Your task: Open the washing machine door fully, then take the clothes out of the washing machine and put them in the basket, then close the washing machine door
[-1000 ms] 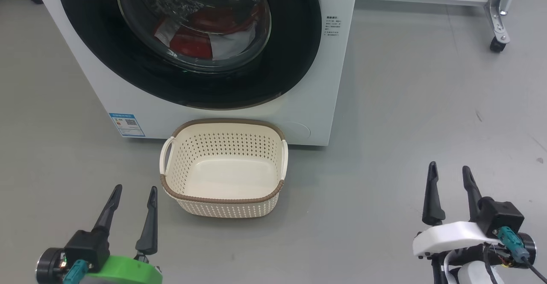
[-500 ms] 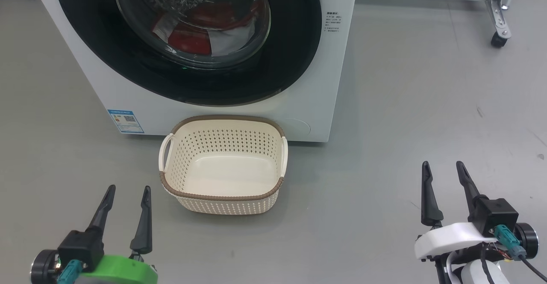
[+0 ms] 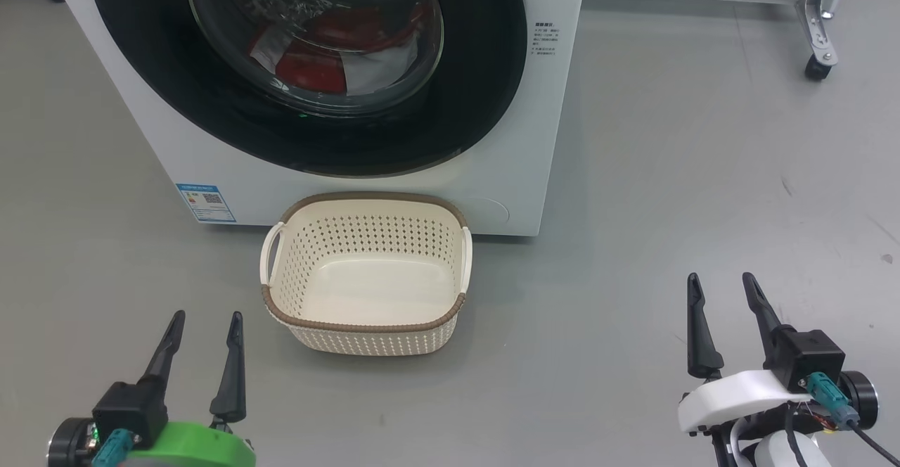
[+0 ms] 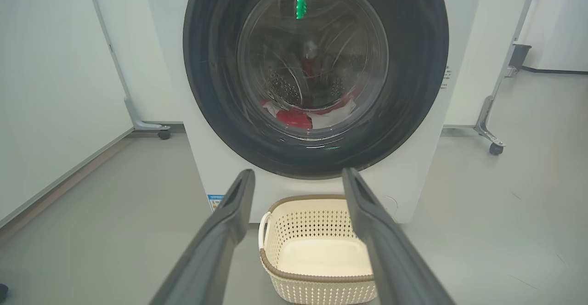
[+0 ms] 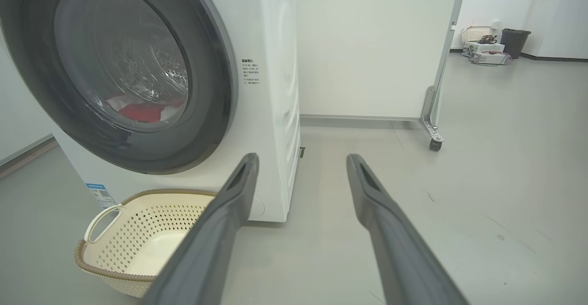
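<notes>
Head view: left jaws hanging wide, empty; washing machine door (image 3: 485, 94) sitting shut, clothes (image 3: 316, 73) lying behind its glass, basket (image 3: 365, 327) waiting below — right jaws hanging equally wide. Judging: catching the rim's edge, swinging fully.

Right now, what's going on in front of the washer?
Nothing is being handled. The washing machine door is shut, with the red and white clothes behind its glass, inside the washing machine. The basket stands empty on the floor just in front of the machine. The left gripper and the right gripper are both open and empty, low on either side of the basket and touching nothing. Opening the door, the first step, has not yet begun.
</notes>
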{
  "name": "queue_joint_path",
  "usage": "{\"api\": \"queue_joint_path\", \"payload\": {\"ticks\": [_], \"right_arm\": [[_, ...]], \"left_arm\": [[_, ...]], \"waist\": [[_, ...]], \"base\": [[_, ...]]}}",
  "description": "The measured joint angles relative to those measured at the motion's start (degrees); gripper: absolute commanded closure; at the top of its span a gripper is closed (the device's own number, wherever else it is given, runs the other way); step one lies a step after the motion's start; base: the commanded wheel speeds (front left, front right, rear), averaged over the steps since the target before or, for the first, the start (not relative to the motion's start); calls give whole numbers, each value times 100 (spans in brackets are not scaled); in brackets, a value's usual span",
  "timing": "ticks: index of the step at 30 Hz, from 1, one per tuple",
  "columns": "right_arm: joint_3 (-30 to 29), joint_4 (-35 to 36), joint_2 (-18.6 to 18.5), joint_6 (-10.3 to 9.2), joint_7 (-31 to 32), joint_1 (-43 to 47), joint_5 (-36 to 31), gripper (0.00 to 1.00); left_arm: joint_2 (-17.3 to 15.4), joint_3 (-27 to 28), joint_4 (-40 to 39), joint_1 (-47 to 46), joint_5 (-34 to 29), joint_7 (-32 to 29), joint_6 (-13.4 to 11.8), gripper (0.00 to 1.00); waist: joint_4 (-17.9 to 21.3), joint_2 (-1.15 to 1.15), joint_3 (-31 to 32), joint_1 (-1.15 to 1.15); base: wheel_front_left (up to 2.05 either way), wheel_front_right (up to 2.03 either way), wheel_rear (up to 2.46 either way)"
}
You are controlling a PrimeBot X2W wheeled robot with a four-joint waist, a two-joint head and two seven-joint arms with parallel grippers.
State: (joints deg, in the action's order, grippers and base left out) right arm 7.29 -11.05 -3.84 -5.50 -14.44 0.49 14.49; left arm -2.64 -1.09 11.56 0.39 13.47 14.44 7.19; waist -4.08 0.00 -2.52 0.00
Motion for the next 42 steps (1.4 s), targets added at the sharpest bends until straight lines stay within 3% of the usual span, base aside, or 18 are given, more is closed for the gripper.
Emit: {"api": "queue_joint_path", "payload": {"ticks": [42], "right_arm": [[-59,-256,57,140,0,-31,-47,0]], "left_arm": [[18,-97,526,-1,5,0,1,0]], "waist": [[48,0,142,0]], "base": [[0,0,0]]}}
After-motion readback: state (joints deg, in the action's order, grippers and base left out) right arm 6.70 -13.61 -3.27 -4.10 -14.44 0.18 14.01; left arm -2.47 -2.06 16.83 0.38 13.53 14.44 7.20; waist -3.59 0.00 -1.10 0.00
